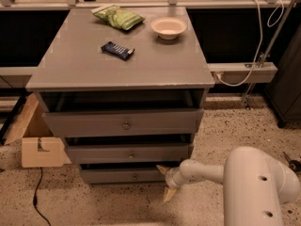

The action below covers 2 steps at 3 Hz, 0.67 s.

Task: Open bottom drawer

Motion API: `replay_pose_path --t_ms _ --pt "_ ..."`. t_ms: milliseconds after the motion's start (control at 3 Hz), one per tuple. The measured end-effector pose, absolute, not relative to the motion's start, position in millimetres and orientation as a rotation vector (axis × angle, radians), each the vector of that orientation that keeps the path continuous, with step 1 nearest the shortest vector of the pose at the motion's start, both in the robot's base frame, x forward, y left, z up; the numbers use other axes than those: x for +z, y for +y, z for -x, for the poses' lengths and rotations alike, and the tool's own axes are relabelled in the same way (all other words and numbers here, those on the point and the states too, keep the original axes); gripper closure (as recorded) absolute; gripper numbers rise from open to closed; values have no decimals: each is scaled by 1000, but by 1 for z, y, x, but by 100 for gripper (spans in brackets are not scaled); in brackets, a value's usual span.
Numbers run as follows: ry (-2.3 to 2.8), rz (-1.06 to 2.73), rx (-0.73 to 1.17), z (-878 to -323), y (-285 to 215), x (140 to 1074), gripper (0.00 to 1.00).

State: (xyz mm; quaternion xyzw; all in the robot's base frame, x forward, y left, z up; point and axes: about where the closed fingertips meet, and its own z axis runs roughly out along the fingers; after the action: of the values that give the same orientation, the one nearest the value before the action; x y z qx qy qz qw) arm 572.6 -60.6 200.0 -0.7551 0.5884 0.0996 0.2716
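You are looking at a big grey cabinet [84, 60] with three drawers. Your white arm [254, 182] reaches in from the right, low by the floor. The bottom drawer [108, 175] is the thinnest one, right at the floor, with a small round knob [135, 176] in the middle. Your gripper [165, 181] sits just at the right end of that drawer, to the right of the knob. Its two fingers are spread apart and hold nothing. On top of the cabinet sit a bowl [168, 27], a green bag [118, 17] and a dark snack bar [117, 50].
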Motion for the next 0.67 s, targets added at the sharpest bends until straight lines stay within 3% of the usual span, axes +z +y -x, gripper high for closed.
replay_pose_path --t_ms 667 --pt "1644 2004 219 -597 -57 178 0"
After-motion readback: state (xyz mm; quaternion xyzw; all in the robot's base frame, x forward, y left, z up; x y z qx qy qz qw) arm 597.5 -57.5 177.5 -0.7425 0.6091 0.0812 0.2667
